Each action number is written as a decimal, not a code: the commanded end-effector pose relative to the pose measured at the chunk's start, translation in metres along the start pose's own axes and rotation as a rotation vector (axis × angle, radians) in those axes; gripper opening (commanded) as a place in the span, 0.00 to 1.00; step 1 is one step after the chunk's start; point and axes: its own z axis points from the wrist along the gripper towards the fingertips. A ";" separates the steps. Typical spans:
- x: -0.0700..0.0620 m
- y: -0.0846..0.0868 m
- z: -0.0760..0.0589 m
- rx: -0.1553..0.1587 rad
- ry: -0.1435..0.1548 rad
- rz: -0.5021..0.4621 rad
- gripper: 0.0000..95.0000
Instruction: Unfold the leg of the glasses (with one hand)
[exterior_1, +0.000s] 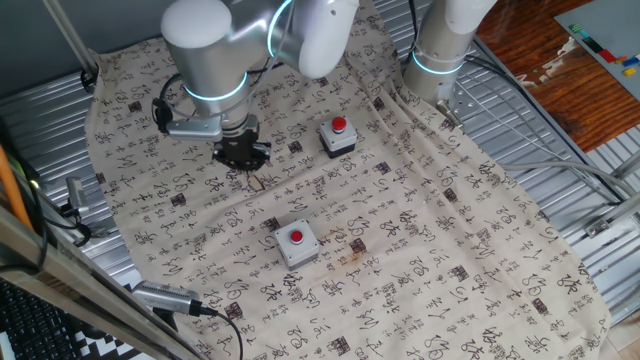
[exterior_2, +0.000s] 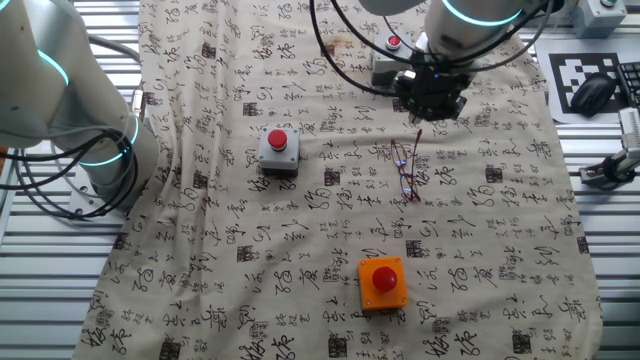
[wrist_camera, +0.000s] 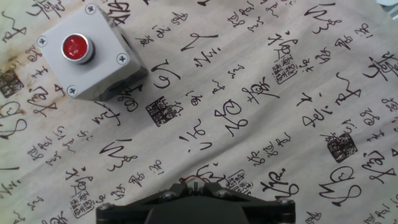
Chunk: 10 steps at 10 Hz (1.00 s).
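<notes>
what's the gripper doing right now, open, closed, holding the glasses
Gripper: down at the far end of the glasses; it is shut and not gripping the leg.

A: Any writing you can read?
B: Only black brush-style characters and square seal stamps printed all over the cloth (wrist_camera: 261, 118). There's also a black-and-white square marker (exterior_2: 583, 82) beside it.
</notes>
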 end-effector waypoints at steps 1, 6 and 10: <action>-0.002 -0.001 0.007 0.008 0.001 0.003 0.00; -0.003 -0.003 0.013 0.032 0.037 -0.005 0.00; -0.001 -0.004 0.013 0.039 0.052 -0.016 0.00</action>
